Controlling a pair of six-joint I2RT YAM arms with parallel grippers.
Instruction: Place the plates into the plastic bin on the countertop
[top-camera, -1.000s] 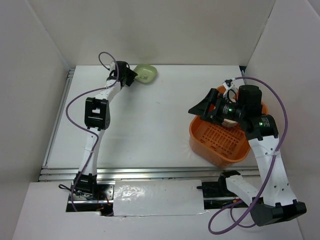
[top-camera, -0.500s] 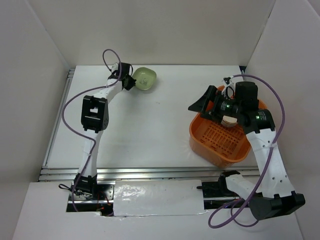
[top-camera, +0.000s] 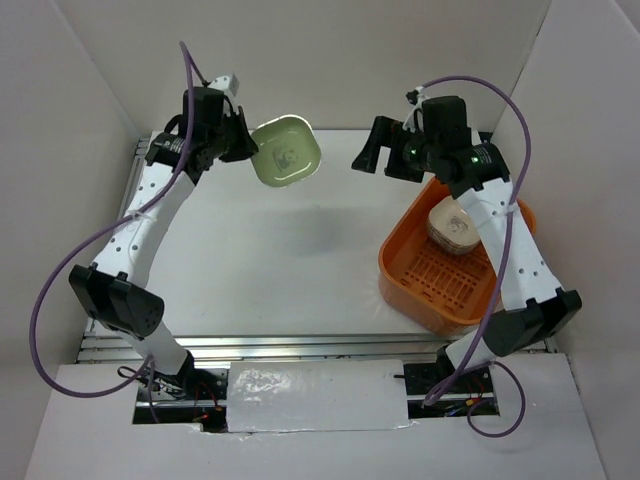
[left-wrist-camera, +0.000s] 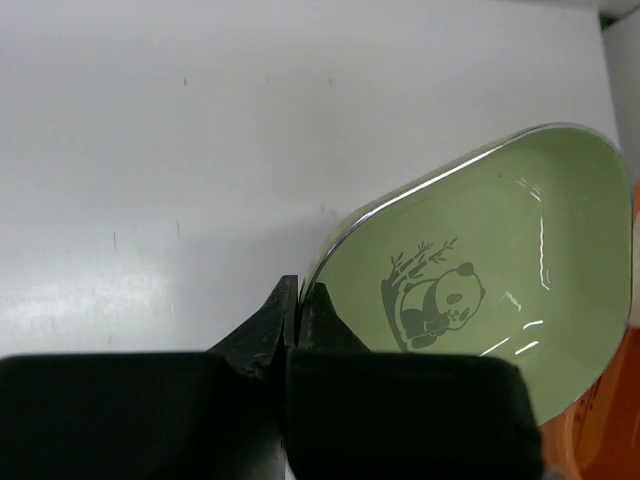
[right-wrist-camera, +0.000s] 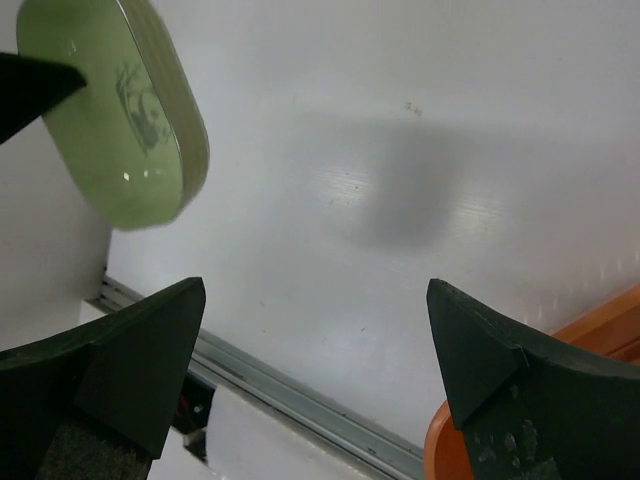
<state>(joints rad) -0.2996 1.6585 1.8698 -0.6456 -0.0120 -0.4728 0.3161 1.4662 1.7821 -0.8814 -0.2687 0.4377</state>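
Left gripper (top-camera: 243, 143) pinches 1 green plate (top-camera: 286, 152) by its rim, aloft at far left. Right gripper (top-camera: 368, 143) hangs with fingers spread wide, empty, just beyond the orange bin (top-camera: 400, 285) holding stacked plates (top-camera: 452, 228).

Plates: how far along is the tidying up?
A stack of plates already sits in the orange bin. The left gripper holds a green plate above the countertop, not yet binned. No other plates show on the countertop.
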